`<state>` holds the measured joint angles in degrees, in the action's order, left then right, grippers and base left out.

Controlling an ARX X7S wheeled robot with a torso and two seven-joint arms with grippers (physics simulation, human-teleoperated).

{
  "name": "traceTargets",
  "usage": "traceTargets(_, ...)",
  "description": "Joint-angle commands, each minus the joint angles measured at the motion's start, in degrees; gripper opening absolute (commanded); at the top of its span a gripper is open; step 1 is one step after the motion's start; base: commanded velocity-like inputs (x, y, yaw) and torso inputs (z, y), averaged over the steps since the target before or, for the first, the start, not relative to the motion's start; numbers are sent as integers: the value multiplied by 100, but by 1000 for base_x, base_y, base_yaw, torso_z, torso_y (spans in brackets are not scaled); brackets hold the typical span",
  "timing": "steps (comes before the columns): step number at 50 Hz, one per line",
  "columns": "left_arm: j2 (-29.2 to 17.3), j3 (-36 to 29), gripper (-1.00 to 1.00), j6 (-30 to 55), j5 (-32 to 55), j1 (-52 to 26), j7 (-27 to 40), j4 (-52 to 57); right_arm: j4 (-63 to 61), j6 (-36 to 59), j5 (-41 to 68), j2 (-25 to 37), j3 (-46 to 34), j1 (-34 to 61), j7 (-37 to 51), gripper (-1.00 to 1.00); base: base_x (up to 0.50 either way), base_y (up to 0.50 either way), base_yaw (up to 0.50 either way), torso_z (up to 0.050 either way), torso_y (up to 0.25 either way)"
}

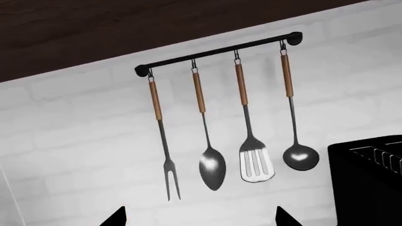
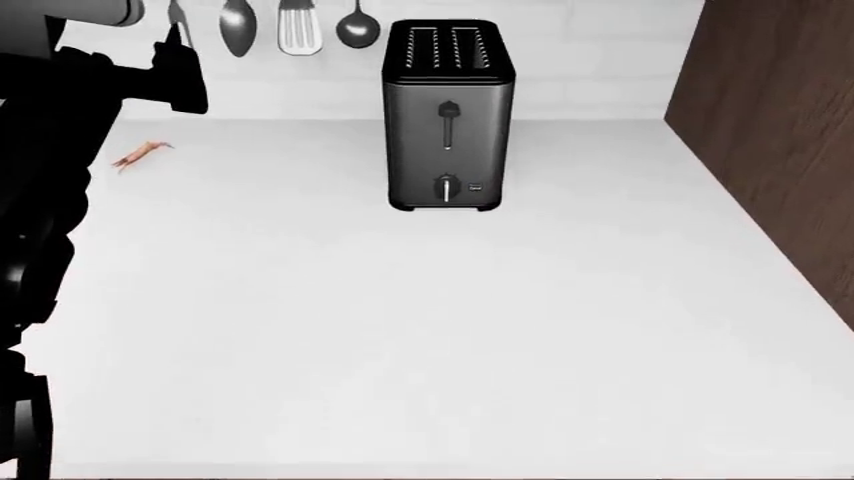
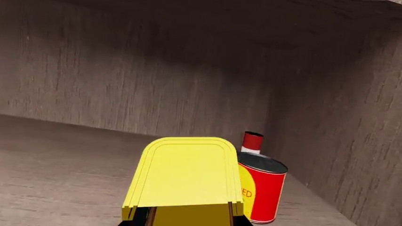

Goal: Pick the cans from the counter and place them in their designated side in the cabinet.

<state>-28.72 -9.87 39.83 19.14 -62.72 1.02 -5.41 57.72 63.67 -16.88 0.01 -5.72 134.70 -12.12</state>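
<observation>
In the right wrist view my right gripper (image 3: 186,219) is inside the wooden cabinet (image 3: 56,160), shut on the can with the yellow top and dark olive label (image 3: 182,172), held just above the shelf. The round red and yellow can with a dark grey top (image 3: 264,188) stands upright on the shelf close beside it, near the cabinet's side wall. My left gripper (image 1: 201,221) is open and empty, raised and facing the tiled wall; only its two dark fingertips (image 1: 116,219) show. The white counter (image 2: 427,330) in the head view holds no can.
A steel toaster (image 2: 447,115) stands at the back of the counter. A utensil rack (image 1: 220,52) with fork, spoon, spatula and ladle hangs on the wall. A small orange scrap (image 2: 140,153) lies at the counter's left. A red and white can stands behind the red can. A brown panel (image 2: 787,130) bounds the right.
</observation>
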Motion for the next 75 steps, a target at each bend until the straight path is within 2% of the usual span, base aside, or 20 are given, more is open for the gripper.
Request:
traceTargets(1, -1, -1, 100, -8, 5, 2, 16, 0, -25, -24, -44, 0, -41, 30, -181, -100, 219, 0, 0, 0, 0)
traceTargets(52, -30, -51, 100, -55, 23, -1, 17, -6, -25, -24, -44, 0, -41, 30, -181, -100, 215, 0, 0, 0, 1)
traceTargets(75, -48, -88, 100, -48, 17, -8, 31, -3, -25, -24, -44, 0, -41, 30, -181, -100, 0, 0, 0, 0, 0)
